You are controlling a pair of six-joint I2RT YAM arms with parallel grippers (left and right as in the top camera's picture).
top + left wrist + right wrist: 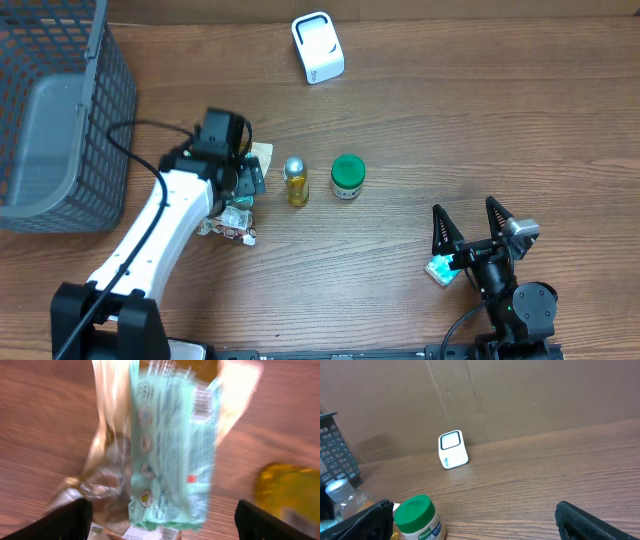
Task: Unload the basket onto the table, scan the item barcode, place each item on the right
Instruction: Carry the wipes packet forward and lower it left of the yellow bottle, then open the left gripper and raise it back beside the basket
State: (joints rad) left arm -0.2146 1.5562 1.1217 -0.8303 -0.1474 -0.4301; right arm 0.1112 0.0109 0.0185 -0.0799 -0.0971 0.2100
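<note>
The item, a mint-green snack packet (172,450), lies on top of a larger snack bag, its barcode (202,402) showing near its far end. Its picture is blurred. In the overhead view only part of the packet (236,220) shows beside the arm. My left gripper (160,525) (240,182) hangs over it, open, one finger on each side of the packet's near end and neither touching it. A clear plastic bag (105,475) lies against the packet's left side. The white scanner (318,47) (452,449) stands at the table's far edge. My right gripper (475,240) (475,522) is open and holds nothing.
A gold bottle (296,180) (290,490) and a green-lidded jar (347,177) (417,517) stand just right of the packet. A grey mesh basket (50,110) fills the far left corner. A cardboard wall (520,395) rises behind the scanner.
</note>
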